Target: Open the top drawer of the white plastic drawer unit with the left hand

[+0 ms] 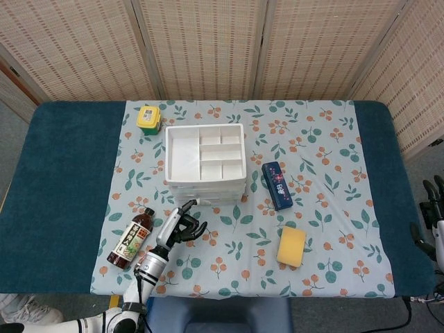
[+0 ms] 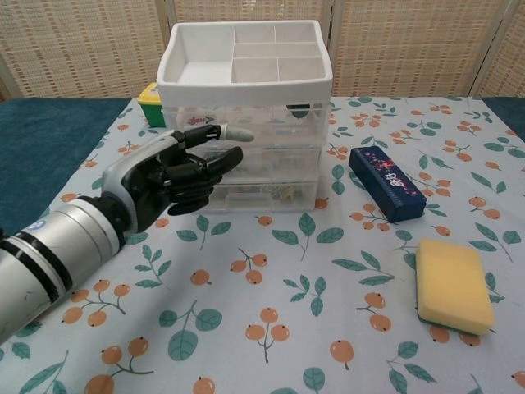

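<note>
- The drawer unit [image 2: 246, 115] stood on the flowered cloth [image 1: 326, 159] near the middle of the table, its open divided tray on top and clear-fronted drawers stacked below.
- The top drawer [image 2: 262, 127] sat just under the tray and looked fully closed, its front flush with the ones beneath.
- The left hand [image 2: 176, 176] hung in front of the unit's left side, one finger stretched toward the top drawer front and the rest loosely curled; it held nothing, and whether the fingertip touched the plastic could not be told.
- The right hand [image 1: 433, 222] rested off the table's right edge, fingers apart and empty.
- Judged from its thin clear plastic, the drawer was probably light, stiff and smooth, so fingers could slip.
- A sensible hold seemed to be the small lip at the middle of the front.
- The whole unit looked light enough to slide forward with a pull, so a slow, straight draw seemed wise.
</note>
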{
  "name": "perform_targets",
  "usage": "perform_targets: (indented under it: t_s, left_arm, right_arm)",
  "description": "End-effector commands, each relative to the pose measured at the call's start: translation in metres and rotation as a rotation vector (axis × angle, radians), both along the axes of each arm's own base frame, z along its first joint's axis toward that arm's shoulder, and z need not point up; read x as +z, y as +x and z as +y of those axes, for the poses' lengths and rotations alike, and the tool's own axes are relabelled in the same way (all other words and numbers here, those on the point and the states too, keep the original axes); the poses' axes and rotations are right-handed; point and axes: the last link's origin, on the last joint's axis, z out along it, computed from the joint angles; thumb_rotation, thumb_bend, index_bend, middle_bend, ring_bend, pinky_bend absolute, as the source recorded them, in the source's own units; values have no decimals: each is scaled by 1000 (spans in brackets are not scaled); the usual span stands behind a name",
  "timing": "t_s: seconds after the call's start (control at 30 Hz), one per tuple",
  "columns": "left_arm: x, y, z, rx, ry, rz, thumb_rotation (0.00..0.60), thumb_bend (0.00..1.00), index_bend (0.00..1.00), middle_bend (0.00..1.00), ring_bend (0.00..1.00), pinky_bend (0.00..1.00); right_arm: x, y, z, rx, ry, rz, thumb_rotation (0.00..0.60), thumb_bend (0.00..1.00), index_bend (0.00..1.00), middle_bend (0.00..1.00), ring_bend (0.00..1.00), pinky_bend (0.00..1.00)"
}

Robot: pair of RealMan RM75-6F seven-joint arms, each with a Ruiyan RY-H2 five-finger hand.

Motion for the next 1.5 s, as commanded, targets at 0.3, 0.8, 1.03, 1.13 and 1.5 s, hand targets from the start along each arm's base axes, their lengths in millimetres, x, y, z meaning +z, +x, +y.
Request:
perform_targets:
  t_s: [0.3, 0.8, 1.03, 1.13, 1.5]
  left_arm:
    - [47, -13, 13, -186, 324, 415, 600, 358, 278, 1000, 1000, 1000]
    - [41, -14, 27, -191, 446, 605, 600, 358, 258, 1000, 1000, 1000]
    - [38, -14, 26, -215, 492, 674, 600, 358, 257, 1000, 1000, 1000]
    - [36, -14, 25, -226, 518, 706, 600, 358, 255, 1000, 1000, 1000]
    - [33, -12, 23, -265, 591, 818, 600, 358, 253, 1000, 1000, 1000]
  right_arm:
    - [-1, -2, -2, 5, -1, -6, 600, 391, 0, 7, 10, 17]
    - [2, -3, 1, 9, -16, -11, 600, 391, 0, 7, 10, 17]
    - [2, -4, 2, 4, -17, -13, 600, 391, 0, 7, 10, 16]
    - [2, -4, 2, 3, -16, -13, 600, 391, 0, 7, 10, 16]
    - [1, -7, 4, -10, -13, -20, 600, 391, 0, 7, 10, 17]
